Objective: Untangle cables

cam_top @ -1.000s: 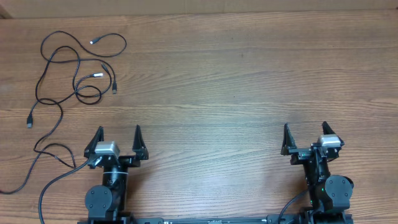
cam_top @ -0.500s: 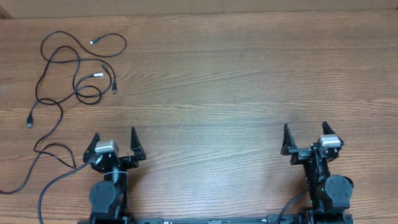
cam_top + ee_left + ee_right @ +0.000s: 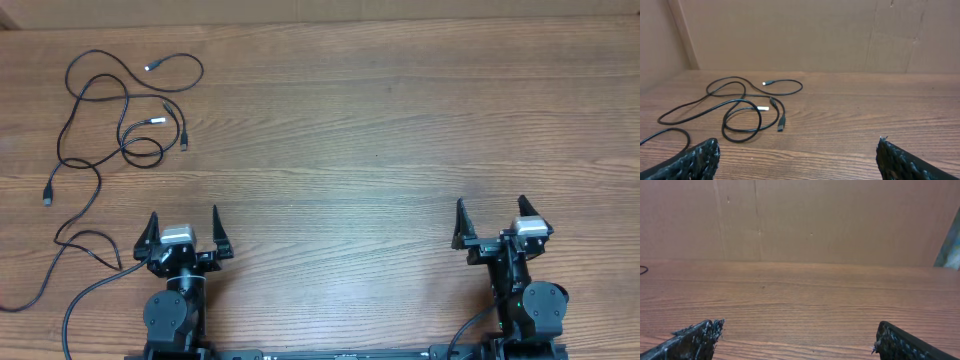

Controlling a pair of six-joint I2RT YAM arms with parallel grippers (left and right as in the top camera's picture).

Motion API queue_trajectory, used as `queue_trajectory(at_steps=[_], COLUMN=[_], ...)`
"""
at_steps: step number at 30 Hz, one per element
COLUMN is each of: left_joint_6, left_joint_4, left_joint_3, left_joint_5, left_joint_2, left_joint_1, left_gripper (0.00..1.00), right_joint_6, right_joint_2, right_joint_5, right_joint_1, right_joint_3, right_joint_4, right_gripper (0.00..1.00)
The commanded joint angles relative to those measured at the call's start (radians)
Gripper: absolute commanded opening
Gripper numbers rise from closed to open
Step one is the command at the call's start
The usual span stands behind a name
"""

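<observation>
- Overhead: black cables lie in loose loops on wood desk, far-left corner. L end effector & R end effector sit at near edge, both w/ jaws spread wide, holding nothing, well apart from cables.
- Left wrist: cables lie ahead-left on desk, silver plugs showing; cardboard wall behind.
- Right wrist: R end effector gapes over wood grain.

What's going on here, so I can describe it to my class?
Two robot arms sit at the near edge of the table. The left gripper and right gripper are both open and empty. The cables lie in loose, overlapping loops at the far left, untouched, on the left arm's side.
</observation>
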Motion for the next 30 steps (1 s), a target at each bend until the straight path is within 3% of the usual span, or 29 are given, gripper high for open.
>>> queue_trajectory(at_steps=[1,8,30], left_joint_6=[-0.005,-0.084,-0.045], left_joint_4=[-0.005,-0.005,-0.003], left_joint_3=[-0.003,-0.004,-0.003], left_joint_5=[0.001,-0.015,-0.01], left_joint_2=[-0.011,-0.011,-0.011], left_joint_1=[-0.006,-0.006,-0.006], left_gripper=[1.0,1.0,1.0], right_joint_6=[0.005,0.005,0.005], right_joint_2=[-0.012,-0.012,-0.012], right_joint_5=[0.002,0.002,0.002], right_joint_1=[0.005,0.005,0.005], right_joint_3=[-0.01,-0.01,-0.01], right_joint_4=[0.005,0.005,0.005], right_gripper=[1.0,1.0,1.0])
